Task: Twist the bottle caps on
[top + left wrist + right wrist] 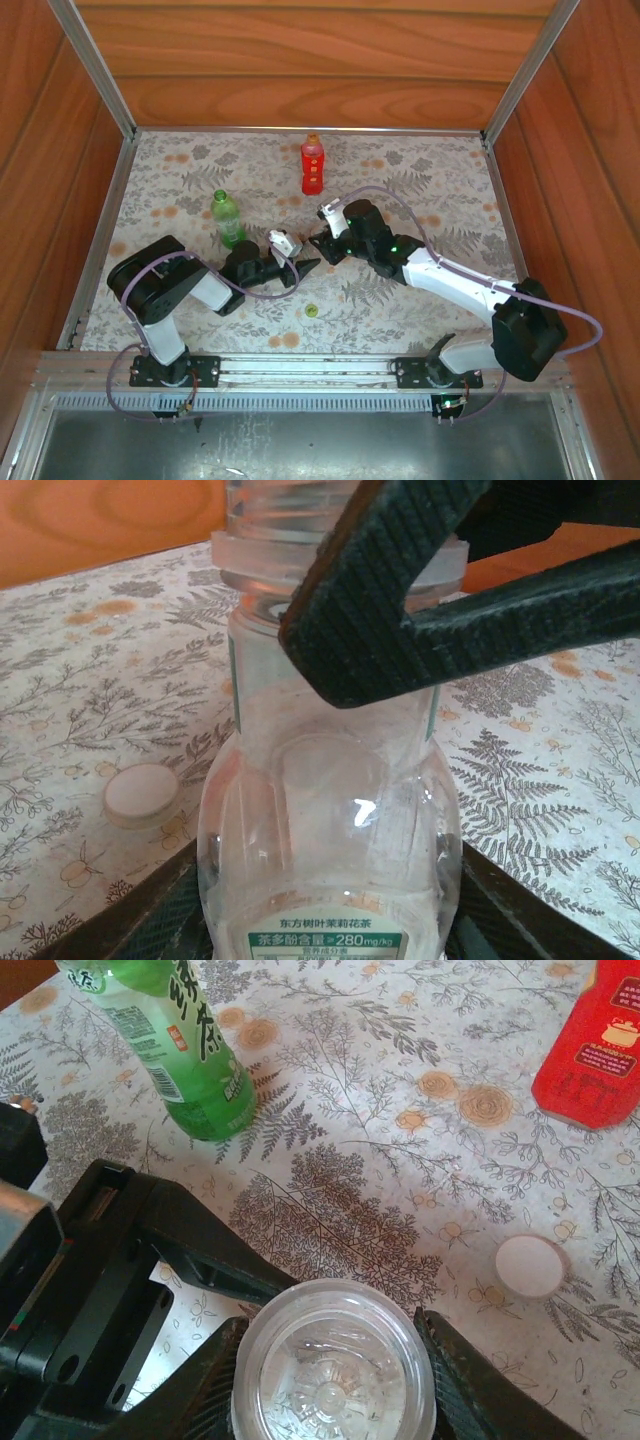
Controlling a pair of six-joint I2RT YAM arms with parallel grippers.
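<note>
Our left gripper [330, 930] pinches the clear bottle [330, 800] low on its body. Our right gripper [337, 1380] flanks the open neck, fingers just beside the rim; whether they press we cannot tell. In the right wrist view the white cap [532, 1265] lies on the cloth at two o'clock from the mouth. We judge it best to hold firm on the left, free the neck, fetch that cap and seat it square before turning.

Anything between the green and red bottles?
Nothing; bare printed tablecloth between green bottle and red bottle, per right wrist and top views.
</note>
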